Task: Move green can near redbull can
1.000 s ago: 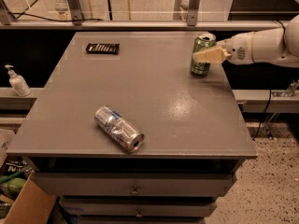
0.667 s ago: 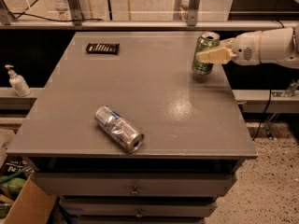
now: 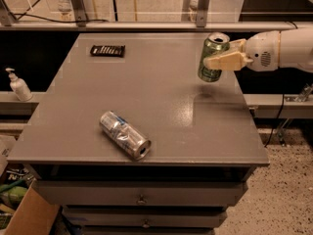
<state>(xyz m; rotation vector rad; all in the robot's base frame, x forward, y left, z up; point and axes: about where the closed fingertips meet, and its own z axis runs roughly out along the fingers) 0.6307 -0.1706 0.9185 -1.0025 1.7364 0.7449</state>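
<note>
**Green can gripped, lifted and moved in the last second**

Jaws: gripper (image 3: 220, 54) is clamped on the green can (image 3: 211, 47). One tan finger (image 3: 226, 61) crosses the can's front, the other shows behind its rim. The fingers are flat, wedge-shaped, matte plastic.

Delta vs 1 s ago: can and gripper sit a touch higher. The tilt is about the same, with the top leaning right. Nothing else on the table has shifted.

Green can: glossy green aluminium cylinder with pale markings, silver top with pull tab. It sits over the far right part of the table (image 3: 161, 87). A dark patch on the surface below it lies apart from its base, so it looks lifted clear.

The arm (image 3: 281, 49) is a smooth white shell coming in from the right edge.

The redbull can (image 3: 124, 135) lies on its side near the front edge, left of centre. It's slim, silver-blue and dented, open end toward the camera, well apart from the green can.

A flat black rectangular packet (image 3: 107, 50) lies at the far left. The tabletop is matte grey with a slight sheen.

There are drawers with small round knobs (image 3: 142, 199) under the top. A white pump bottle (image 3: 18, 84) stands on the ledge at left, and a cardboard box (image 3: 27, 217) sits at bottom left.
</note>
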